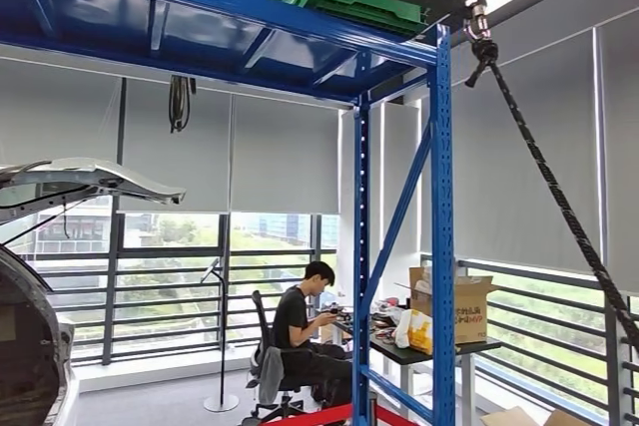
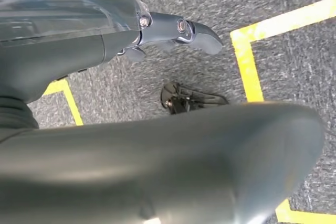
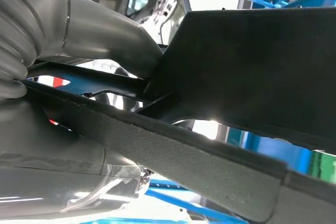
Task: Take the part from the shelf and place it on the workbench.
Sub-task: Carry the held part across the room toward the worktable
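I am gripping the black part [image 3: 238, 77] in my right hand [image 3: 59, 129], pickup seemingly done; my left hand [image 2: 166, 145] is hanging unclenched over floor. Workbench placement is remaining; shelf frame [image 1: 440, 226] at twelve o'clock.

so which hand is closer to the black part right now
Right. The right hand grips the flat black part, its fingers on either side of it. The left hand hangs over grey carpet with yellow floor tape, holding nothing.
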